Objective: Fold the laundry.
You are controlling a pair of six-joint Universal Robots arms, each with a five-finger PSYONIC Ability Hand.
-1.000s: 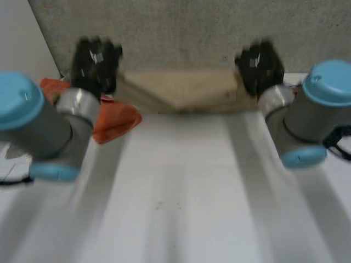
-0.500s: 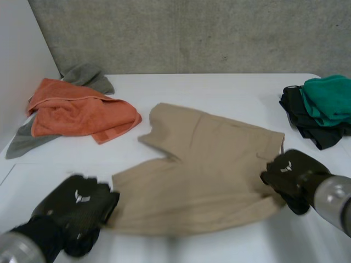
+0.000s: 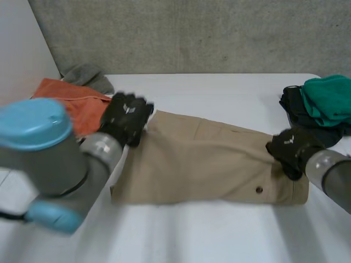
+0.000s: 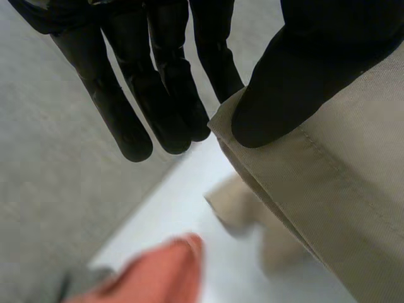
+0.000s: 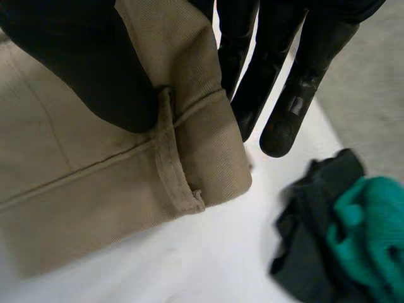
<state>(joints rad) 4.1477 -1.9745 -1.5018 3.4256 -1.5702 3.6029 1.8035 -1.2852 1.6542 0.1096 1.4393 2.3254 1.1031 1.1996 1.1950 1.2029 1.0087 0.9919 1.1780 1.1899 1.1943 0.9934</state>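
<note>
L hand (image 4: 297, 76) pinches tan shorts (image 3: 203, 159) hem, R hand (image 5: 95, 63) pinches waistband, thumbs clear in wrist views

Tan shorts (image 3: 208, 164) folded across the white surface (image 3: 219, 235), left hand (image 3: 127, 116) at their far left corner, right hand (image 3: 289, 149) at their right end, orange towel (image 3: 90, 107) and grey cloth (image 3: 88, 74) far left, green garment (image 3: 329, 93) atop black clothes (image 3: 293, 107) at right

Left hand (image 3: 127, 118): matte black, small white mark on its back. Behind it a silver wrist ring (image 3: 101, 149), a fat grey joint (image 3: 52, 167), a round light-blue cap (image 3: 34, 123). Right hand (image 3: 290, 149) matches, its fingers (image 5: 297, 95) smooth and round-tipped.
</note>
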